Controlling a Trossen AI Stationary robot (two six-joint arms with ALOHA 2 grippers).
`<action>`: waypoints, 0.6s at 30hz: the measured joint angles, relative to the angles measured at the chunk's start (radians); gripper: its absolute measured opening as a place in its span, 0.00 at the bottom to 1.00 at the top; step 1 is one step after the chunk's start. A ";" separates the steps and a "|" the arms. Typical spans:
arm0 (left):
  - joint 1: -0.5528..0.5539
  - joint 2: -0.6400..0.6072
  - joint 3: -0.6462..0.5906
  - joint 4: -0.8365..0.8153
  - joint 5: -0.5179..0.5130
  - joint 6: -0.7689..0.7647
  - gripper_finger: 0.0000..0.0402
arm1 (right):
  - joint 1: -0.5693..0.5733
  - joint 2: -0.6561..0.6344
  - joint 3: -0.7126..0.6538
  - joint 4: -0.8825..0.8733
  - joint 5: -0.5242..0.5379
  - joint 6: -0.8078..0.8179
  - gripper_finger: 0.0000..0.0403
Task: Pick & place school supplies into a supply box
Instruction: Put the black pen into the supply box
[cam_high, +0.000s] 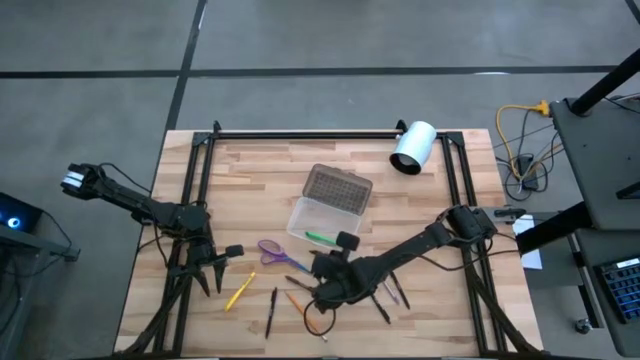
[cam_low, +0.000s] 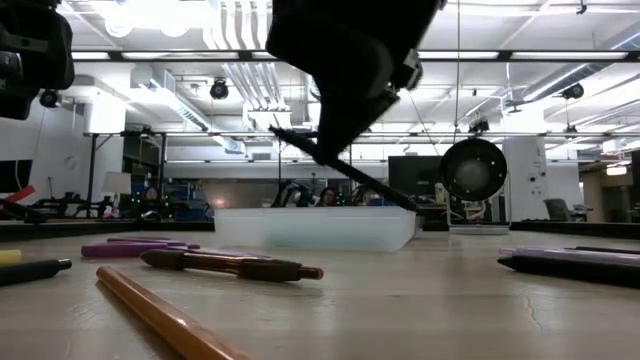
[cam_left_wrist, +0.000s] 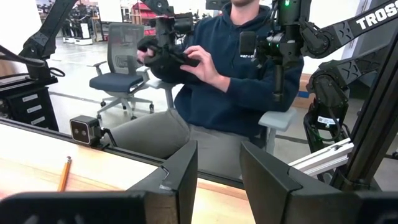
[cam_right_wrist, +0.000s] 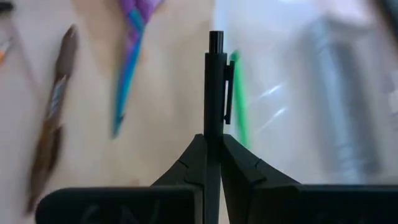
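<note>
The right arm reaches in from the right edge of the high view, stretched low & slanted toward the lower middle of the frame. The right gripper (cam_high: 330, 280) sits above the tabletop (cam_high: 430, 310), near the lower middle, just below the supply box (cam_high: 328, 205). It is clenched on a black pen (cam_right_wrist: 215, 87). In the right wrist view the two fingers (cam_right_wrist: 189, 163) press tight on both sides of the pen, w/ the pen sticking straight out past the tips. In the low view the pen slants down toward the right, up off the wood, in front of the box.

The left arm comes in from the left edge of the high view, bent at the elbow. The left gripper (cam_high: 208, 272) hangs sideways over the lower left part of the tabletop, fingers spread apart & gripping nothing. The left wrist view shows a clear gap between its fingers (cam_left_wrist: 180, 177).

The supply box sits open in the middle of the high view, grey lid at the upper side. A green pen (cam_high: 320, 238) lies in the clear tray.

Still on the wood: purple scissors (cam_high: 272, 250) center-left, a yellow pen (cam_high: 240, 291) near the left gripper, an orange pencil (cam_high: 297, 300) & more dark pens along the bottom.

A white cylinder (cam_high: 413, 147) lies at the upper right. A person (cam_left_wrist: 233, 74) sits past the tabletop in the left wrist view.
</note>
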 joint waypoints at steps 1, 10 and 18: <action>0.000 0.000 0.000 0.000 0.000 0.000 0.26 | 0.000 0.000 0.002 0.003 0.036 -0.018 0.03; 0.000 0.000 0.000 0.000 0.000 0.000 0.26 | -0.006 -0.001 0.006 0.026 0.323 -0.133 0.03; 0.000 0.000 0.000 0.000 0.000 0.000 0.26 | -0.034 -0.001 -0.014 0.031 0.468 -0.139 0.03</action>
